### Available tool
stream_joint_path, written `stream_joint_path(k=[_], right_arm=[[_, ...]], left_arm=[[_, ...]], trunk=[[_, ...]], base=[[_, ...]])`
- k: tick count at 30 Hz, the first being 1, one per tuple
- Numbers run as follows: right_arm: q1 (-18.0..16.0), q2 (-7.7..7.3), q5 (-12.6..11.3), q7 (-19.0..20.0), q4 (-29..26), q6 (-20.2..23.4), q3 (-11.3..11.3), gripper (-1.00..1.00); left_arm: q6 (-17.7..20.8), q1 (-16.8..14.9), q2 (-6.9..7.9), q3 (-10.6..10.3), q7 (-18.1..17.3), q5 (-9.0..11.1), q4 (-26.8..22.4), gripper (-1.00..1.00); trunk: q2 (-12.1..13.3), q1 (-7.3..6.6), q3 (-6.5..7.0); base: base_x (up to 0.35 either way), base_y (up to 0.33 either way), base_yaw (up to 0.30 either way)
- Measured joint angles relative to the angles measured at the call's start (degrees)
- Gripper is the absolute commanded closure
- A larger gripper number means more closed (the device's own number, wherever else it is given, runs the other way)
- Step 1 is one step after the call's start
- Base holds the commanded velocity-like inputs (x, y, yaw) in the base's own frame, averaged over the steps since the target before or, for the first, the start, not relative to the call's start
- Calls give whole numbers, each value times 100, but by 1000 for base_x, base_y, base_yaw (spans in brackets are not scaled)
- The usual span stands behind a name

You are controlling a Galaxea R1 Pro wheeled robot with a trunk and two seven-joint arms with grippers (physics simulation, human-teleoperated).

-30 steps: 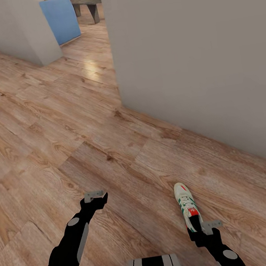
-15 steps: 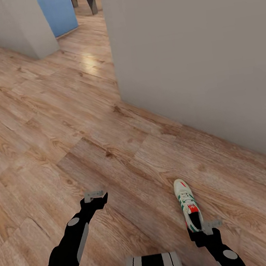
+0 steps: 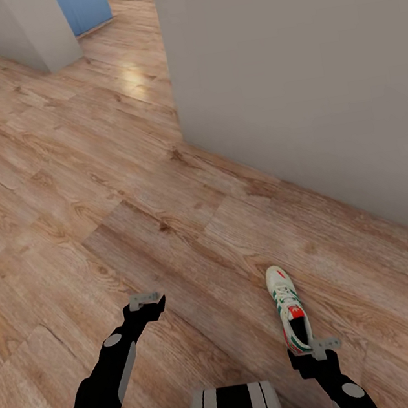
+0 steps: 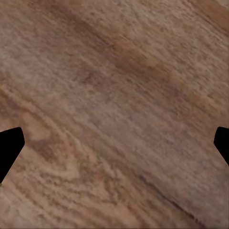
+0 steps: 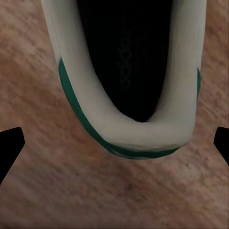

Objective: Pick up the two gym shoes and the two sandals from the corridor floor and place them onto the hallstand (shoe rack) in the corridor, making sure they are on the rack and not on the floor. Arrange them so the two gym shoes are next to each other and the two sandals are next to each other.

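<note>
One gym shoe (image 3: 287, 309), cream-white with green stripes and a red-orange tongue, lies on the corridor floor (image 3: 96, 181) with its toe pointing away from me. My right gripper (image 3: 315, 347) hovers at its heel, open. In the right wrist view the shoe's heel and dark opening (image 5: 129, 71) sit between the widely spread fingertips, with neither tip touching it. My left gripper (image 3: 145, 299) hangs open over bare planks (image 4: 114, 95), holding nothing. The sandals and the hallstand are out of view.
A tall grey wall (image 3: 295, 72) runs along the right, its corner close ahead of the shoe. Another grey wall end (image 3: 8, 30) and a blue panel (image 3: 84, 6) stand at the far left. Wood floor stretches between them.
The camera has moved: floor, walls and blue panel slid up the picture. More of the shoe shows ahead of the right gripper. Both arms keep their pose.
</note>
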Motion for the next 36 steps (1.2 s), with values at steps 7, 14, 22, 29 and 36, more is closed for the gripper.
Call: stream_joint_path(k=[7, 14, 22, 29, 36], right_arm=[[0, 0, 0, 0, 0, -2, -2, -100], [0, 1, 0, 0, -4, 3, -5, -100], [0, -1, -1, 0, -5, 0, -6, -100], [0, 1, 0, 0, -5, 1, -6, -100], [0, 3, -1, 0, -5, 0, -3, -100]], left_arm=[[0, 0, 1, 0, 0, 0, 0, -100], [-2, 0, 0, 0, -2, 0, 0, -100], [-2, 0, 1, 1, 5, 0, 0, -100], [-2, 0, 0, 0, 4, 0, 0, -100], [-2, 0, 0, 0, 5, 0, 0, -100]], trunk=[[0, 0, -35], [0, -1, -40], [0, -1, -41], [0, 0, -41], [0, 0, -41]], base=[[0, 0, 0], [15, 0, 0], [88, 0, 0], [5, 0, 0], [0, 0, 0]])
